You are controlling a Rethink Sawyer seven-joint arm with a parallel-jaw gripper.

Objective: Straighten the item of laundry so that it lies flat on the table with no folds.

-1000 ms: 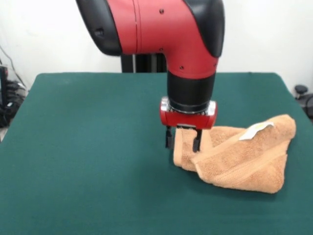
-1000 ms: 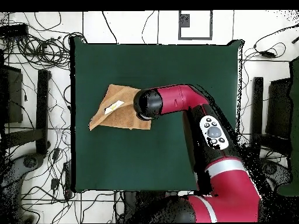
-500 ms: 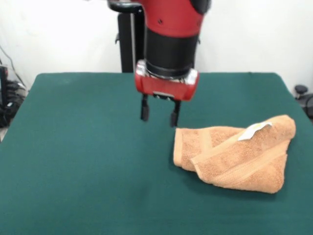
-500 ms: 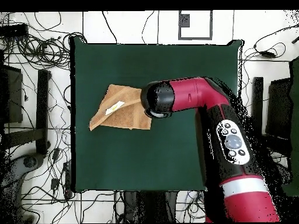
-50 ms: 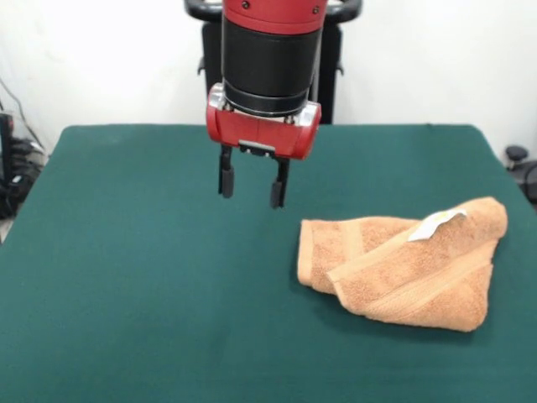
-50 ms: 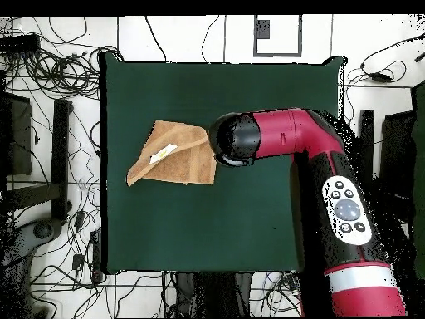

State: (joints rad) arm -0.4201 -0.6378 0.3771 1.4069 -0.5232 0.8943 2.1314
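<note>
Towel still folded, gripper empty above the table

The towel [image 5: 403, 264] lies bunched on the green table [image 5: 126, 277], one layer doubled diagonally over another, its white tag [image 5: 438, 222] on top. The gripper [image 5: 250, 185] hangs clear beside it, fingers [image 5: 226, 175] spread, holding nothing; to my eye the flattening is hardly begun.

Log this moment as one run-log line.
gripper: open, empty, above table | towel: folded, bunched, tag on top | task: not done
</note>
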